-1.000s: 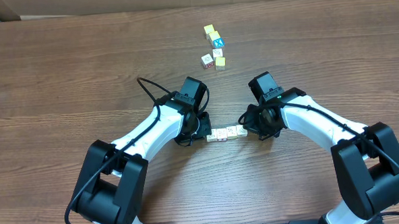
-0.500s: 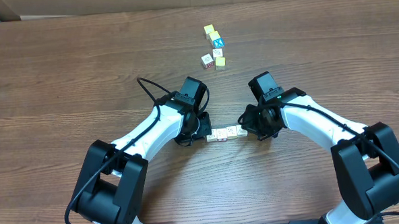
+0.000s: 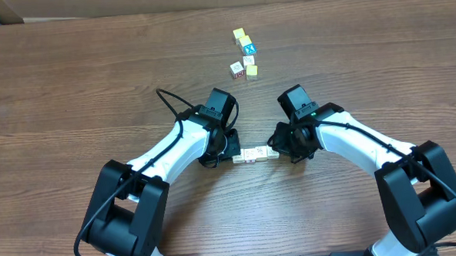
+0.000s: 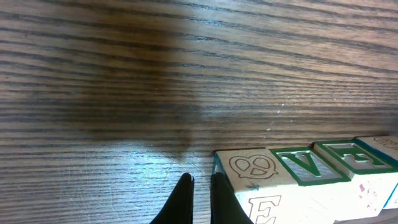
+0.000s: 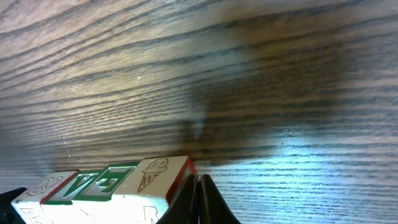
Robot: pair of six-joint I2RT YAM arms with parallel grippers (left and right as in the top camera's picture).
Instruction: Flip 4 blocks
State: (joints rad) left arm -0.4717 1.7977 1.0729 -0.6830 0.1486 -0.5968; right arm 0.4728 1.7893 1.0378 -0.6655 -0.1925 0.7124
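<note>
Several cream blocks lie in one tight row (image 3: 253, 153) on the wooden table, between my two grippers. In the left wrist view their tops show a pretzel (image 4: 252, 167), a green V (image 4: 308, 165) and a green E (image 4: 351, 155). My left gripper (image 4: 200, 186) is shut and holds nothing, with one finger against the pretzel block's outer end. In the right wrist view the ice-cream block (image 5: 152, 177) ends the row. My right gripper (image 5: 199, 186) is shut and empty, pressed against that block's red-edged side. From overhead the left gripper (image 3: 231, 152) and right gripper (image 3: 278, 150) bracket the row.
A loose cluster of other cubes lies farther back: a yellow one (image 3: 239, 34), one with a white X on blue (image 3: 247, 48), a red-bordered one (image 3: 236, 68) and a pale-yellow one (image 3: 252, 70). A black cable (image 3: 169, 100) loops off the left arm.
My right arm has slid a little to the left, nudging the row of blocks toward the left gripper. The left arm has stayed put.
</note>
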